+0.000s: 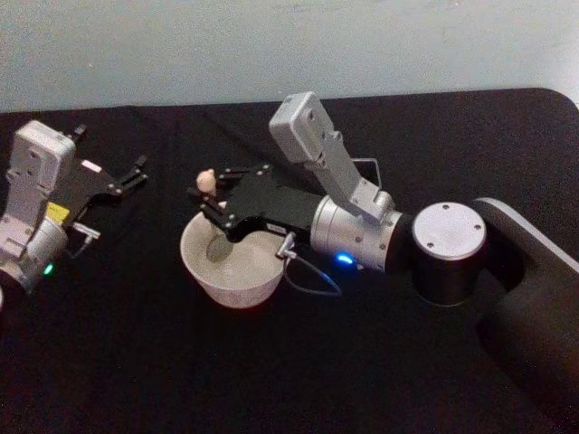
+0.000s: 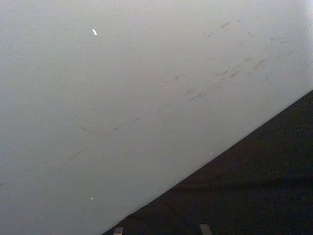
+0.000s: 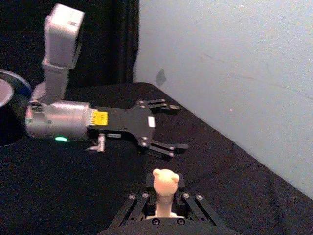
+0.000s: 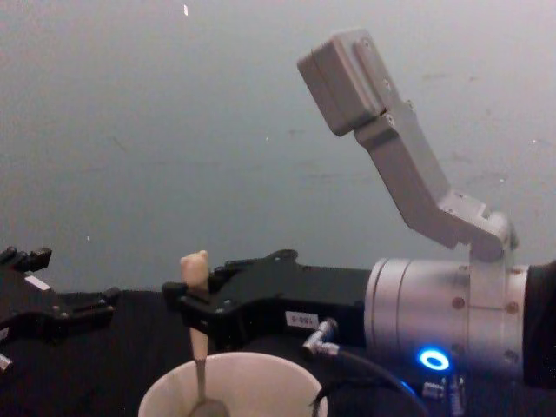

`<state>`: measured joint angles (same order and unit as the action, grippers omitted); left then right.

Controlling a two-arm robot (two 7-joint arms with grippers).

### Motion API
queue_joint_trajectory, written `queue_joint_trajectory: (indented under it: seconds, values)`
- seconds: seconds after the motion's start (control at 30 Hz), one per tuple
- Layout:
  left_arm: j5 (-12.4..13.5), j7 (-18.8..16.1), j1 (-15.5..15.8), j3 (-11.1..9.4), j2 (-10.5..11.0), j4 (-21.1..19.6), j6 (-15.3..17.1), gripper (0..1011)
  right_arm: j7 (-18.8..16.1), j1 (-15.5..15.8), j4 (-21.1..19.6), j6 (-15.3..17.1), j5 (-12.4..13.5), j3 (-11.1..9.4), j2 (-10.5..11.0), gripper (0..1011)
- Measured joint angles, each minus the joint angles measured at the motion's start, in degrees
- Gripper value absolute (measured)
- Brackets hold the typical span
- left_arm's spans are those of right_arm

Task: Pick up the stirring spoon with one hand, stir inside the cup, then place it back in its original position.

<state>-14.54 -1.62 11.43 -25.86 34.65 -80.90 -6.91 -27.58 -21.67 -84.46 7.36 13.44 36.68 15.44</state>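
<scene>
Head view: one cup [image 1: 237, 291]; one stirring spoon [image 1: 207, 182] clamped in right gripper [image 1: 210, 195]; left gripper [image 1: 110, 150] splayed.

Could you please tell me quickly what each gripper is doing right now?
Left gripper: open, empty.
Right gripper: closed on the spoon, held upright in the cup.

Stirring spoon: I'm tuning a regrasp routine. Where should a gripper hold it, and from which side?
I'd grip the cream handle just under the bear head of the stirring spoon, coming in level from the robot's right, as the right gripper does. It stands upright, bowl down in the cup, so only the handle clears the rim. The left gripper sits open, parked to the left.
</scene>
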Motion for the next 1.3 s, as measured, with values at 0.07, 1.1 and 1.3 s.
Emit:
queue_joint_trajectory:
  seconds: [0.07,1.1,1.3]
  values:
    - [0.00,0.00,0.00,0.00,0.00,0.00,0.00,1001,0.22,-0.12,0.34,-0.05,-0.16,-0.23,-0.07,213]
    - [0.00,0.00,0.00,0.00,0.00,0.00,0.00,1001,-0.77,4.20,-6.12,2.07,0.87,-3.20,4.81,213]
    - [0.00,0.00,0.00,0.00,0.00,0.00,0.00,1001,-1.37,4.09,-6.42,2.08,1.05,-1.98,4.46,213]
